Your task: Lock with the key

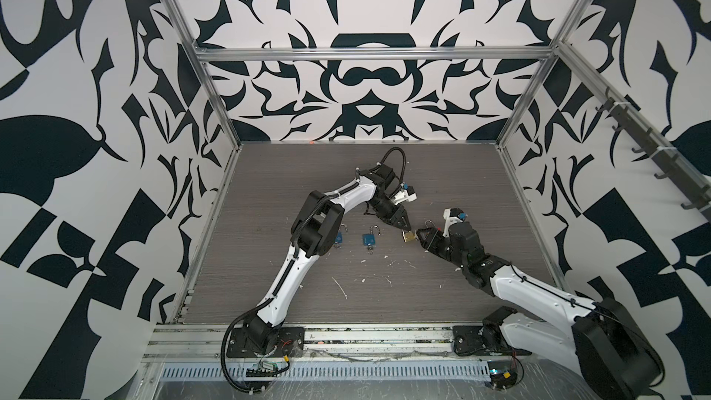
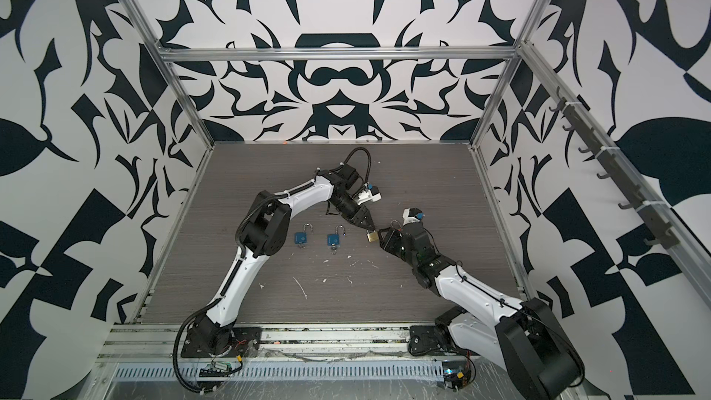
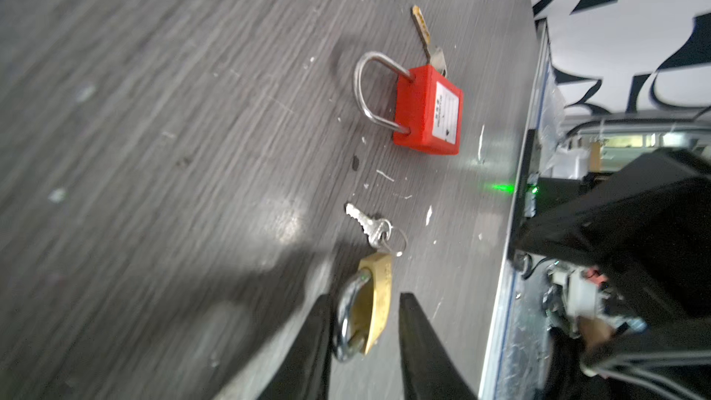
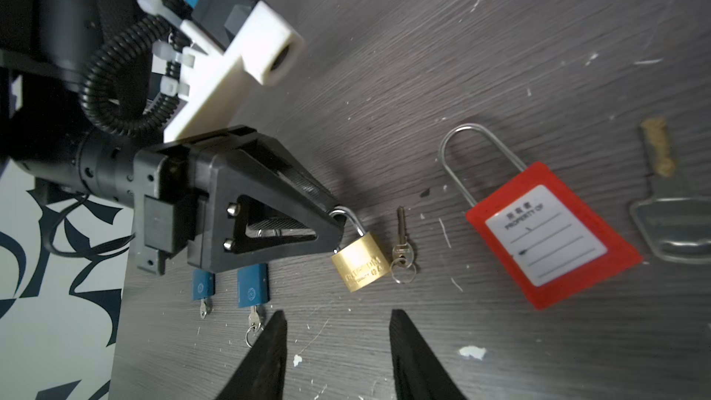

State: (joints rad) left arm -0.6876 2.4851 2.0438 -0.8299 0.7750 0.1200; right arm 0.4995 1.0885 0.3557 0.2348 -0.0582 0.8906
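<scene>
The left pincer (image 3: pixel 365 298) is open around the gold padlock (image 4: pixel 359 265), and the right pincer (image 4: pixel 338 313) is open, the small key (image 4: pixel 401 236) just ahead.

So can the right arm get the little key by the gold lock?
Probably yes. The right gripper is open and the key lies uncovered just ahead of it. The left gripper is at the shackle of the lock, close by but not over the key.

Lab cell: aluminium frame (image 1: pixel 369 56), patterned walls (image 1: pixel 77 155)
</scene>
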